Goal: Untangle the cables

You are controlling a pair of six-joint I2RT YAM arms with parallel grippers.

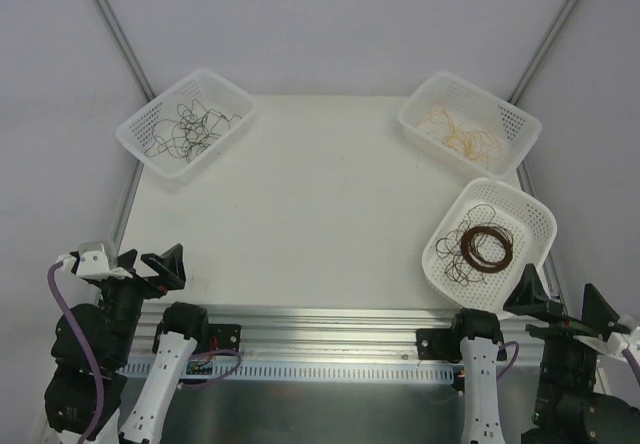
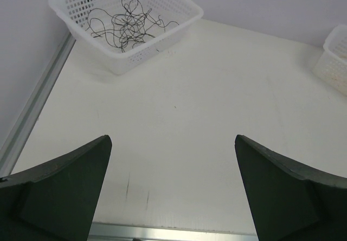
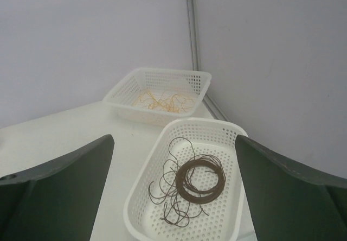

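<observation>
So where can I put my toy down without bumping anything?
The big bare middle of the table, between the far-left basket and the two on the right. It's crowded on the right side, where the far-right basket and near-right basket sit close together.

Robotics lab test cell. A plain white bench (image 1: 310, 224) stands inside pale grey walls (image 1: 330, 24), with slim metal frame posts (image 1: 112, 24) running to the upper corners. Two robot arms (image 1: 160, 374) are bolted to an aluminium rail (image 1: 330, 339) along the bottom edge. Three white perforated plastic baskets (image 1: 220, 140) stand on the bench.
</observation>
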